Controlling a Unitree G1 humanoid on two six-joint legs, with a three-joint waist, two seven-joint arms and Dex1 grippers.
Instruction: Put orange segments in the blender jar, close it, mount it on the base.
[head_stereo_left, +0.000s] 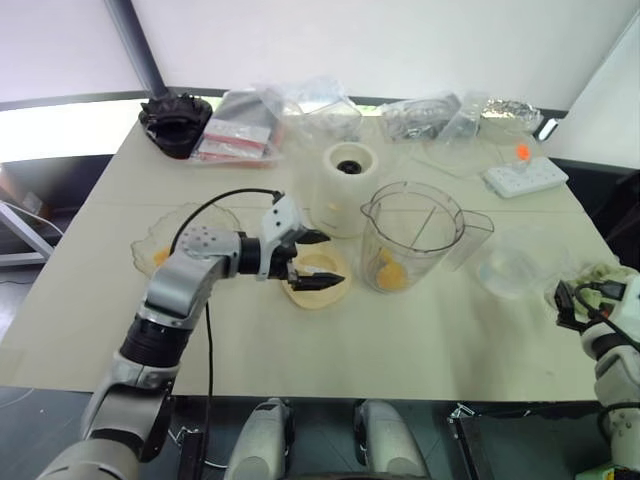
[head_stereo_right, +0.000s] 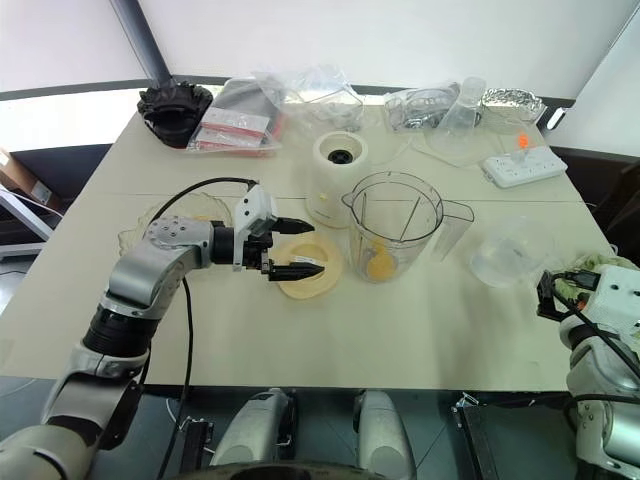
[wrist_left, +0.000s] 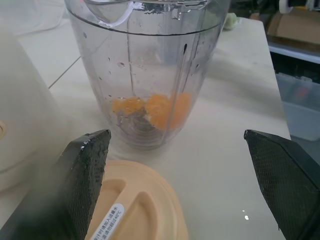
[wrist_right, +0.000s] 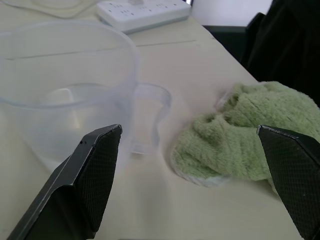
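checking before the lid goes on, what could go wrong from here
1. The left tool hangs open over the flat lid, close beside the jar; a grab could bump the jar or slide the lid into it.
2. The jar holds orange segments and stands uncovered, so a knock could spill them.
3. The base stands close behind, leaving little room.

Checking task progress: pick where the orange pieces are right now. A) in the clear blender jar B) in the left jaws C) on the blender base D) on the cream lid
A: the orange pieces lie at the bottom of the blender jar, which stands open on the table beside the cream lid.
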